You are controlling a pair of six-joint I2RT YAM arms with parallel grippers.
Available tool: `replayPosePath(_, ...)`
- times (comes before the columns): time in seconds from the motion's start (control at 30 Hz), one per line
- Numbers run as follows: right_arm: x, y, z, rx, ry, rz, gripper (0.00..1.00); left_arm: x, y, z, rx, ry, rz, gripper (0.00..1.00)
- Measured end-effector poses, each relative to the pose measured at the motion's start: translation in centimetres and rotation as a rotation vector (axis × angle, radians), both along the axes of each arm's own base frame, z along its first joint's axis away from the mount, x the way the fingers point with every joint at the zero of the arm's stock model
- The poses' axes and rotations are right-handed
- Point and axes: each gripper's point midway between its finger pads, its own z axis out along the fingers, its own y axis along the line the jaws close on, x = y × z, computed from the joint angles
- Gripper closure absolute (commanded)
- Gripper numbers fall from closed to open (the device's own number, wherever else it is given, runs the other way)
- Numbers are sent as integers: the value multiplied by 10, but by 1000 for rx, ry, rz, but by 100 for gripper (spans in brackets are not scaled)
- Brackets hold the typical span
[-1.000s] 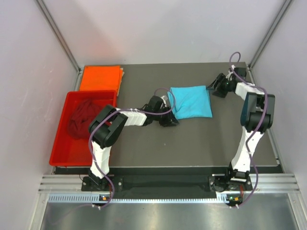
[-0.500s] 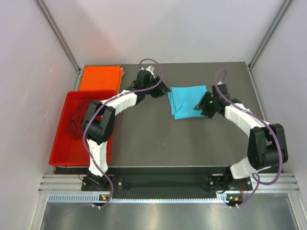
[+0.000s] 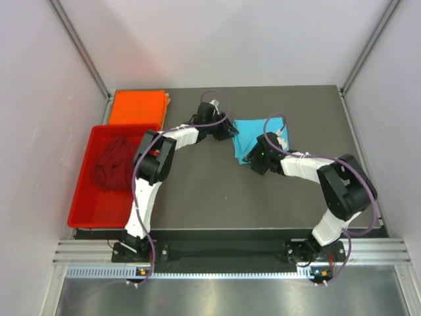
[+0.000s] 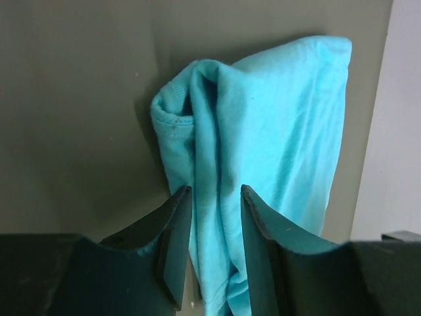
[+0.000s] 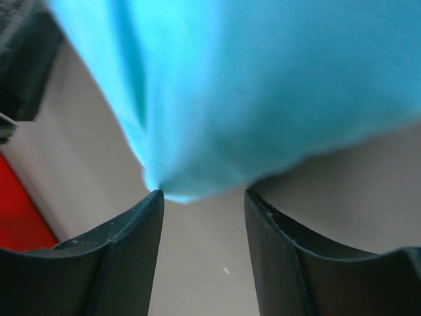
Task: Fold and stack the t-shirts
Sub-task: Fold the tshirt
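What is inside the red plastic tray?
A crumpled dark maroon t-shirt lies in the red tray, toward its far end. Anything beneath the shirt is covered.

Left claw (image 3: 229,130), right claw (image 3: 254,158) at turquoise shirt (image 3: 254,135)

Turquoise shirt (image 3: 253,135), orange shirt (image 3: 137,107), maroon shirt (image 3: 112,164), red tray (image 3: 99,205).

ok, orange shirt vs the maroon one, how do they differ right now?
Orange shirt lies folded into a flat rectangle; maroon shirt is a crumpled heap. Orange shirt sits on the table at its far left corner; maroon shirt sits inside the red tray. Shared: both are plain cloth, on the left side.
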Motion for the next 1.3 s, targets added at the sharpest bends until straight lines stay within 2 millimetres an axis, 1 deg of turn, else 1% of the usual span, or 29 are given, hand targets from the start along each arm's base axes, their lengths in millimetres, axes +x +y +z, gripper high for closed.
replayPosePath(0.03, 2, 2, -5, 10, 2, -5, 47, 0, 0, 0, -1, 1, -3, 59)
replayPosePath(0.07, 8, 7, -3, 30, -23, -6, 47, 1, -1, 1, -4, -1, -5, 59)
replayPosePath(0.2, 19, 16, -2, 70, -65, -4, 49, 6, -5, 8, -20, -17, -13, 60)
replayPosePath(0.3, 22, 20, -3, 82, -79, -5, 58, 8, -8, 7, -30, -21, -19, 60)
replayPosePath(0.33, 21, 19, -4, 83, -80, -6, 68, 8, -8, 5, -30, -16, -19, 61)
replayPosePath(0.4, 18, 17, -8, 73, -66, -11, 79, 8, -9, 0, -30, -6, -19, 68)
replayPosePath(0.43, 17, 16, -10, 70, -59, -15, 88, 8, -10, -4, -32, 4, -19, 82)
replayPosePath(0.5, 15, 14, -13, 60, -53, -18, 92, 10, -10, -8, -35, 13, -16, 95)
replayPosePath(0.53, 14, 13, -15, 59, -50, -20, 93, 10, -11, -9, -36, 16, -16, 100)
replayPosePath(0.77, 4, 5, -16, 57, -62, -28, 100, 11, -11, -12, -44, 37, -4, 100)
replayPosePath(0.83, 3, 3, -16, 54, -68, -32, 100, 12, -10, -13, -44, 42, 3, 100)
replayPosePath(0.9, 2, 1, -16, 54, -76, -39, 97, 12, -10, -13, -48, 49, 10, 100)
replayPosePath(0.93, 1, 1, -16, 56, -79, -40, 91, 11, -11, -13, -52, 55, 11, 100)
replayPosePath(0.97, 2, 1, -16, 60, -81, -41, 88, 10, -11, -13, -56, 58, 13, 100)
replayPosePath(1.0, 2, 2, -15, 62, -82, -38, 86, 10, -11, -14, -65, 59, 14, 92)
replayPosePath(1.03, 2, 2, -15, 64, -82, -36, 81, 9, -11, -14, -73, 61, 15, 82)
replayPosePath(1.07, 1, 4, -14, 70, -81, -30, 78, 7, -10, -13, -82, 62, 17, 77)
replayPosePath(1.1, 1, 5, -13, 74, -81, -25, 75, 5, -8, -13, -89, 67, 16, 73)
replayPosePath(1.13, 1, 6, -13, 77, -78, -18, 71, 2, -7, -10, -98, 66, 16, 67)
replayPosePath(1.2, 0, 8, -10, 78, -77, -1, 68, -9, 1, -7, -89, 73, 19, 63)
replayPosePath(1.23, -2, 8, -9, 70, -70, 10, 65, -14, 4, -5, -83, 74, 19, 62)
replayPosePath(1.3, -8, 6, -7, 42, -50, 38, 63, -26, 12, 0, -66, 81, 19, 62)
